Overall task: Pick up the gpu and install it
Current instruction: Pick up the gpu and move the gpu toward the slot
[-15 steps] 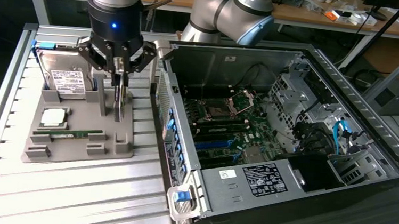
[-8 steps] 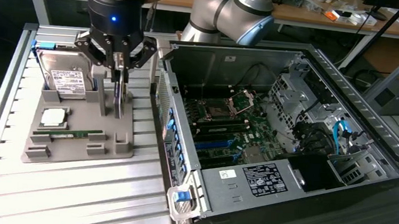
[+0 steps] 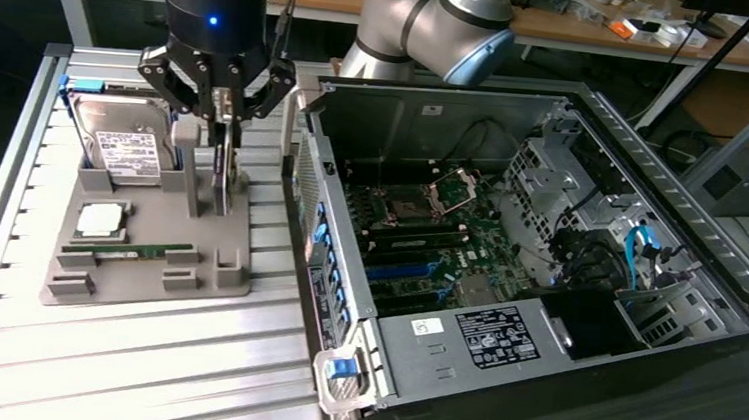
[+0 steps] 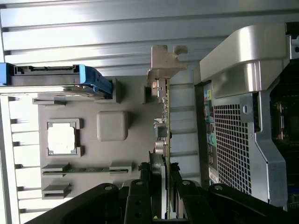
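Observation:
The gpu (image 3: 225, 173) is held on edge at the grey fixture (image 3: 141, 277), a thin dark card with a silvery metal bracket (image 4: 164, 63) at one end. My gripper (image 3: 221, 118) hangs straight above it, with its black fingers (image 4: 140, 196) pressed against both faces of the card. In the wrist view the gpu (image 4: 163, 119) shows edge-on, running out from my gripper (image 4: 160, 182). I cannot tell whether its lower edge has left the slot.
The open computer case (image 3: 519, 242) lies on the exterior view's right, motherboard (image 3: 419, 239) exposed, its wall close beside the card. The fixture also holds a hard drive (image 3: 132, 146), a processor chip (image 3: 100, 217) and a green memory stick (image 3: 131, 249). Slatted metal table (image 3: 135, 362) lies underneath.

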Motion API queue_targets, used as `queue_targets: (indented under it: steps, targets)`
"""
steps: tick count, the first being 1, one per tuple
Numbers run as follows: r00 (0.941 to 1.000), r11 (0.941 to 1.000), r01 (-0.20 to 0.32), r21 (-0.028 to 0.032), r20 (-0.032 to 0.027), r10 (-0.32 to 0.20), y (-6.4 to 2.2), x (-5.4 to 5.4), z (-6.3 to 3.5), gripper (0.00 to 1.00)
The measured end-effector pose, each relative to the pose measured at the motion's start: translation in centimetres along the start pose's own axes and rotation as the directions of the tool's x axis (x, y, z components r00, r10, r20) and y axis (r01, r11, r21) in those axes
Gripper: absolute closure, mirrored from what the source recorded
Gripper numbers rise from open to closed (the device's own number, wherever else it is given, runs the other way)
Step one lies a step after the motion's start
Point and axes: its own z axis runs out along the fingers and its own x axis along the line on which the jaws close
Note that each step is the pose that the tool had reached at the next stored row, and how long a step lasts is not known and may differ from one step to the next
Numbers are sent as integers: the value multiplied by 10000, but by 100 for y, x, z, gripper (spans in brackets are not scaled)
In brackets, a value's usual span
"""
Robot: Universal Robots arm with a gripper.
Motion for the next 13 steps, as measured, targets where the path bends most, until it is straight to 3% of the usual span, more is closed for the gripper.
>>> queue_targets:
  steps: [13]
  targets:
    - [10000, 10000, 1, 0, 0, -1, 7, -4, -164, 73]
